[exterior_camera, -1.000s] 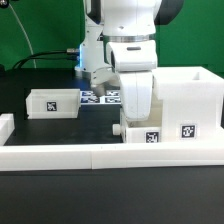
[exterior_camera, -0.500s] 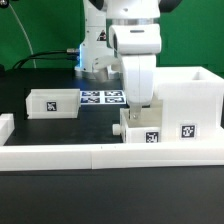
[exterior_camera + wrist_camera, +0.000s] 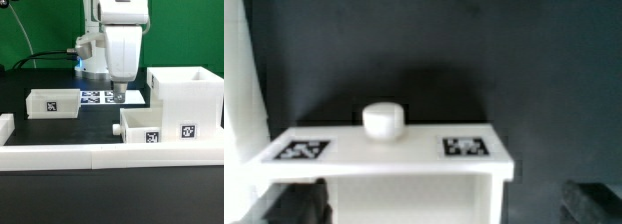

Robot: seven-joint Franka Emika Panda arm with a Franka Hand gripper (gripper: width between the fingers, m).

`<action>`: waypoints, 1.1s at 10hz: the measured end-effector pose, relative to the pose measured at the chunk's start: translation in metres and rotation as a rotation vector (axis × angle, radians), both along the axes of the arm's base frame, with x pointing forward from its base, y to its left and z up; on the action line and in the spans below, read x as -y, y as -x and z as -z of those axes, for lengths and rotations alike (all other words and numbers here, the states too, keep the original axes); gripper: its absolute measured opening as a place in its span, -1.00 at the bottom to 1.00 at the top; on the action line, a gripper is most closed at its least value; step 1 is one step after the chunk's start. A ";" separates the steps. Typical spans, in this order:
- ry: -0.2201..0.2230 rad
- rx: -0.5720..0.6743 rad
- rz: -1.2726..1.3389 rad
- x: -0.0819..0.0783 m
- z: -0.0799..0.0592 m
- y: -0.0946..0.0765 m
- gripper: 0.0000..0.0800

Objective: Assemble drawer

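Nearest the exterior camera, a long low white border block [image 3: 70,155] runs across the black desk [image 3: 100,195]. Just behind it sits a small white plastic open-top drawer box [image 3: 140,125] with a black-and-white square tag on its front and a round knob [image 3: 119,129] on the end facing the exterior view's left. Its other end lies right against the tall boxy white drawer housing [image 3: 190,100]; whether it has entered the housing cannot be told. A second small white tagged drawer box [image 3: 52,102] rests well apart, toward the exterior view's left. Farther back lies the marker board [image 3: 95,97], flat on the desk. The gripper [image 3: 119,97] hangs above the desk behind the knobbed box and touches neither box. In the wrist view the dark, blurred fingers [image 3: 292,205] show well apart, so the jaws are spread and hold nothing. The white arm [image 3: 120,45] rises behind.
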State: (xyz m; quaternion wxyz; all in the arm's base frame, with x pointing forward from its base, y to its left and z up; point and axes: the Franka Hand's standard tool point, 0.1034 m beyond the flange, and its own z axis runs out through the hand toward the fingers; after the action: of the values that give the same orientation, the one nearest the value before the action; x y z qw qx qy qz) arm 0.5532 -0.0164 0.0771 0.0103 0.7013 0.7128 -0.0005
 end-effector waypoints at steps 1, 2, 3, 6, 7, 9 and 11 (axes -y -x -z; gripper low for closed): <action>0.001 -0.002 -0.002 0.009 0.000 0.000 0.62; -0.001 -0.002 0.003 0.011 0.001 0.001 0.62; -0.001 -0.003 0.002 0.010 0.001 0.001 0.62; -0.101 -0.020 -0.027 0.028 0.025 0.006 0.62; -0.132 -0.022 -0.042 0.031 0.031 0.007 0.62; -0.221 -0.040 -0.039 0.038 0.046 0.014 0.62; -0.249 -0.049 -0.015 0.030 0.054 0.015 0.62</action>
State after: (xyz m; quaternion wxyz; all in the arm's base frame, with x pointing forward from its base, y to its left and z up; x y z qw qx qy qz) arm 0.5387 -0.0463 0.0230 -0.0944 0.6916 0.7125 0.0712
